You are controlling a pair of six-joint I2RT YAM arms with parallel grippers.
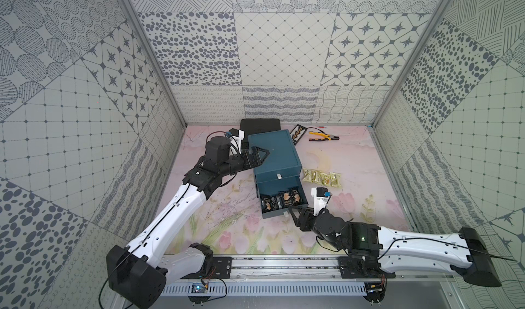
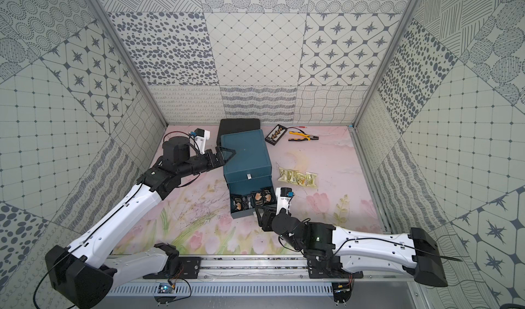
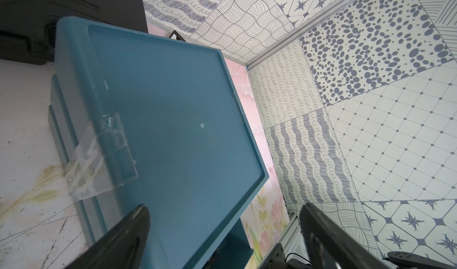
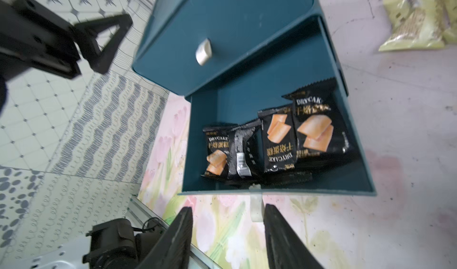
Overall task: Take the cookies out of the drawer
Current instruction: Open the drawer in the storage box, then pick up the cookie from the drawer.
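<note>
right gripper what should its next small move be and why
Probably move the right gripper over the drawer front and down toward the black packets inside: its jaws stand open just outside the pulled-out drawer, holding nothing.

A slim black tray of small brown pieces lies near the back wall, with yellow-handled pliers just beside it, apart from it. A black case sits against that wall. The tabletop is printed with pink flowers; grey-patterned tiles cover the walls
</note>
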